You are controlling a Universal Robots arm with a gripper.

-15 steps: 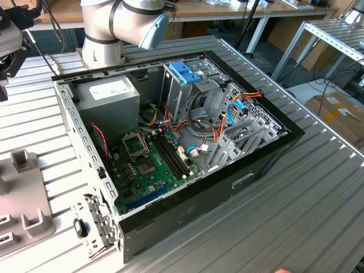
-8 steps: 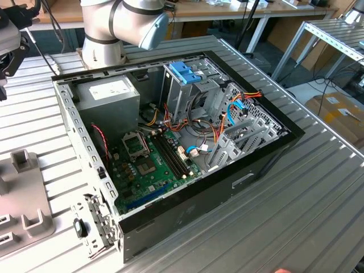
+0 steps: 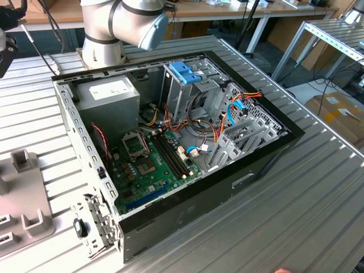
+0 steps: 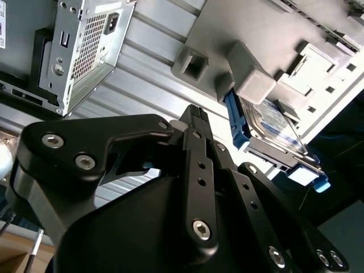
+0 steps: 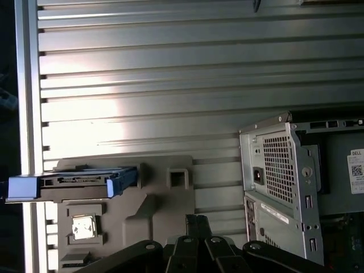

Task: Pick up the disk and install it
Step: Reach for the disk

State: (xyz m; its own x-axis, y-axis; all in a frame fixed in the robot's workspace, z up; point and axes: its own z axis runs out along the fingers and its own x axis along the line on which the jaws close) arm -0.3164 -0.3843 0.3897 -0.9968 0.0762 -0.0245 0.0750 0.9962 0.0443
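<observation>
At the exterior view's left stands a grey fixture (image 3: 25, 196); the disk (image 5: 74, 181) sits edgewise in it, apart from the open computer case (image 3: 182, 142). Gripper (image 5: 197, 220) hovers near, fingers pressed together, empty. Judged rigid, fairly heavy, shock-sensitive: grip across the blue carrier rail (image 4: 234, 119).

Counted on one ribbed worktop (image 3: 296, 216): one open computer case (image 3: 187, 210), one power supply (image 3: 108, 94), one motherboard (image 3: 151, 170), one metal drive cage (image 3: 176, 94), one blue bracket (image 3: 185, 72). One disk (image 5: 74, 181) with light blue rails and one grey fixture plate (image 5: 153, 210). One robot arm (image 3: 122, 23), one pincer (image 5: 197, 219).
</observation>
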